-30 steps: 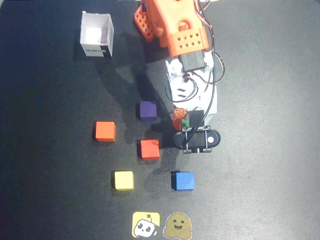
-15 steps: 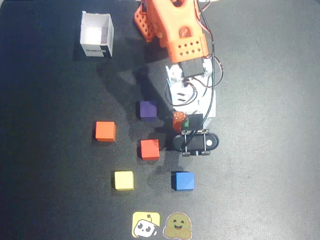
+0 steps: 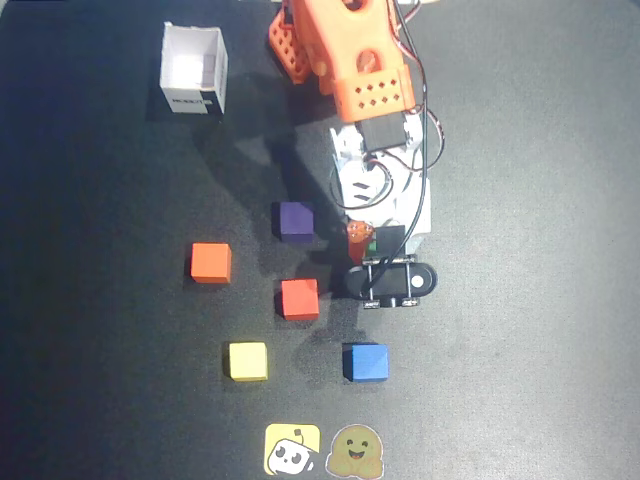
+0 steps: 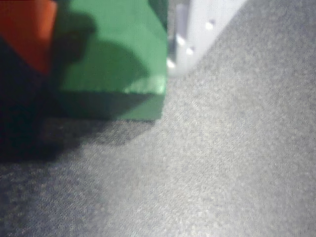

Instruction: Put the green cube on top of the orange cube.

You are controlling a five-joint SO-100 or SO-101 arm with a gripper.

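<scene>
Green cube (image 4: 111,54), matte, sharp-edged, gripped between pincer (image 3: 368,238) fingers; dark grainy surface (image 4: 222,163) seen beneath; one orange cube (image 3: 210,262) lying apart; six cubes counted.

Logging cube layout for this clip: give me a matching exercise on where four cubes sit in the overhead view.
Things:
1. green cube
2. orange cube
3. blue cube
4. purple cube

Places:
A. farthest left of the four
B. between the gripper fingers
C. nearest the two stickers
D. just left of the arm, above the red cube

Pairs: 1-B, 2-A, 3-C, 4-D
</scene>
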